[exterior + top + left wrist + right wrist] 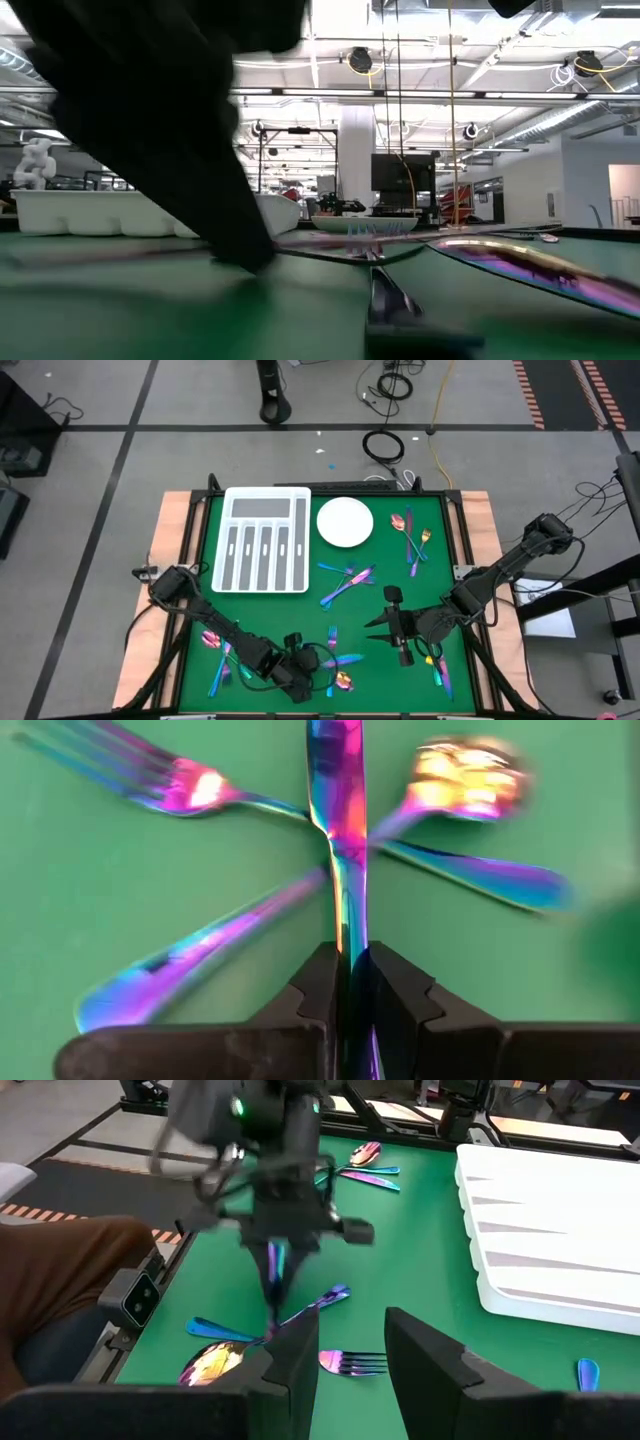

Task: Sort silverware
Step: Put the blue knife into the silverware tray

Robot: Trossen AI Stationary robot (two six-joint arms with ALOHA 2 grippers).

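The left gripper (pixel 352 982) has its jaws narrowed onto a knife (pixel 338 810) by the handle, clear of the fork (pixel 170 780) and spoon (pixel 465 775) crossed beneath it, likely to lift it alone. The right gripper (pixel 352 1350) waits with jaws apart, empty. All but the left wrist view show the tray (pixel 263 540) well beyond on the worktop (pixel 420 580)

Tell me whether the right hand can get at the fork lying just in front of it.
Probably yes: the right hand is open, the fork lies flat on the table beyond its fingers, only the held knife crosses over it.
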